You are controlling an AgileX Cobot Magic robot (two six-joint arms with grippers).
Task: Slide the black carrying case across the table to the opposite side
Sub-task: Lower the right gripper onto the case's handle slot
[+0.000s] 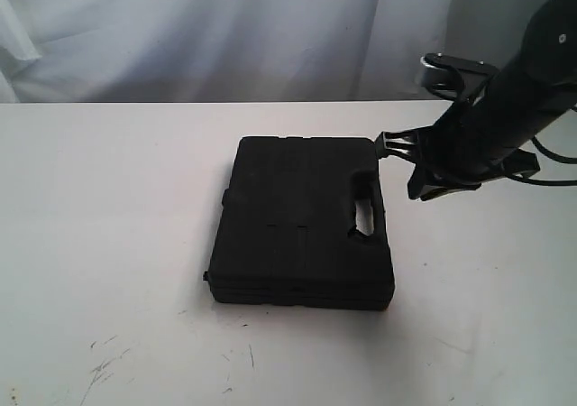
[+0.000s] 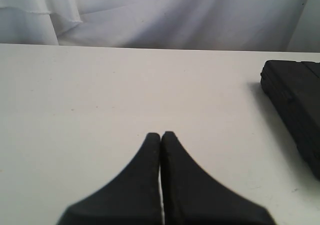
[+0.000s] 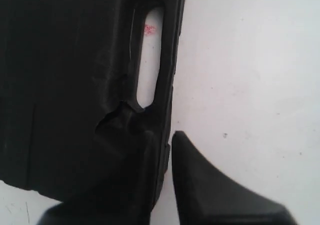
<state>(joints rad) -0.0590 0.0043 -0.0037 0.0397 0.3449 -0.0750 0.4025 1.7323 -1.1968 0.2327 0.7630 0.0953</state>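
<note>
Right fingers (image 3: pixel 215 185) slightly spread astride case (image 1: pixel 306 216) handle edge, seemingly positioned to grasp it; left fingers (image 2: pixel 145 175) pressed together, clear.

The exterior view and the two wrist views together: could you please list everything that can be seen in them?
case: one, black, lying flat near the middle of the table, handle slot towards the right arm
table: one, white, under everything
scuff marks: a few, dark, on the table near the front edge
spot: one, pink, on the table, seen through the handle slot
cloth: one, white, hanging behind the table
left gripper: one, black, shut, over bare table, apart from the case
right gripper: one, black, jaws slightly apart, raised at the case's handle side
</note>
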